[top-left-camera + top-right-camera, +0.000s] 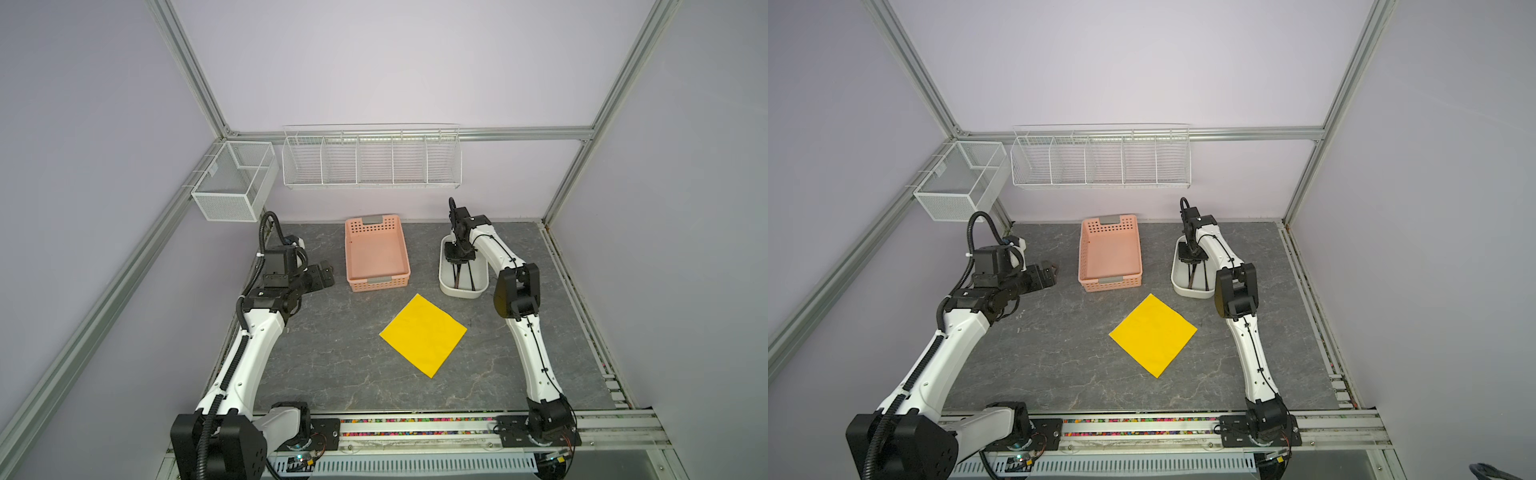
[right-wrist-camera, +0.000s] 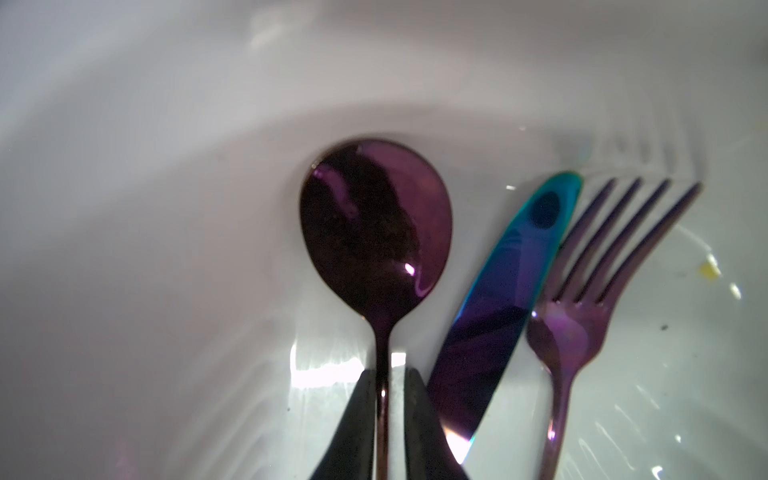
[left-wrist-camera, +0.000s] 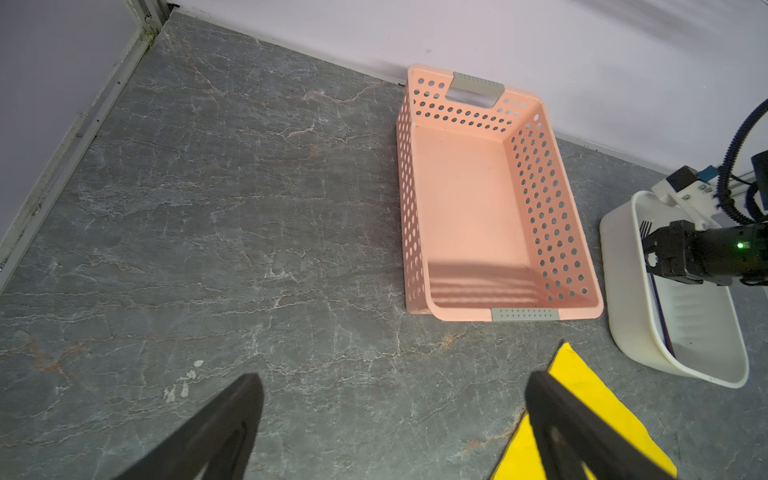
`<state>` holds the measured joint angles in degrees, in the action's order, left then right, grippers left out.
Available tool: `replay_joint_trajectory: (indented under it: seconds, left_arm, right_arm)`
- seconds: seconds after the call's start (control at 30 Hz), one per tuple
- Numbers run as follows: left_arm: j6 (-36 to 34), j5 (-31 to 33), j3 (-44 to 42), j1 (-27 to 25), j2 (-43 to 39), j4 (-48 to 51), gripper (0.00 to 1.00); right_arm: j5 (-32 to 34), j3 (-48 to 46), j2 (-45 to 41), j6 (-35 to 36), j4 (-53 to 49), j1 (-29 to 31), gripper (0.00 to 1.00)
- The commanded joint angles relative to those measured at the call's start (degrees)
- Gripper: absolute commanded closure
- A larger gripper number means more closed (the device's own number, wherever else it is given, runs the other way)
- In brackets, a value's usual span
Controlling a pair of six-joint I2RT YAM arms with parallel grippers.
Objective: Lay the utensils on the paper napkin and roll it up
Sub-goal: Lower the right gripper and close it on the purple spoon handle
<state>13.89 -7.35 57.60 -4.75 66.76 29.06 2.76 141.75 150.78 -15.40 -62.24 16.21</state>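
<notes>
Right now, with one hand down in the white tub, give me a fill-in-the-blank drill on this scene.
1. The right hand has its fingers on either side of the handle of the ____.
2. In the white tub, the utensil lying between the other two is the ____.
3. The paper napkin is coloured ____.
4. The left hand is wide ____ and holds nothing.
Missing words: spoon; knife; yellow; open.

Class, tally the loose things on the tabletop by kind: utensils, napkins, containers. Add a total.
Utensils: 3 (spoon, knife, fork)
Napkins: 1 (yellow napkin)
Containers: 2 (pink basket, white tub)
Total: 6
</notes>
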Motion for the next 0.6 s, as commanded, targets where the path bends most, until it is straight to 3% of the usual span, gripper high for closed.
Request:
replay_joint_trajectory:
  seconds: [0.0,0.33,0.57]
  left_arm:
    - [0.0,0.5,-0.4,0.4,0.3,0.8,0.02]
    - [0.1,0.4,-0.5,0.4,0.6,0.8,0.02]
    - [0.1,0.1,-0.4,0.4,0.4,0.9,0.02]
  right_arm:
    - [0.0,0.2,3.5,0.5,-0.3,0.0,0.84]
    - [0.7,0.3,3.0,-0.4,-0.2,0.4,0.92]
    - [0.9,0.2,-1.9,-1.6,-0.3,0.7,0.93]
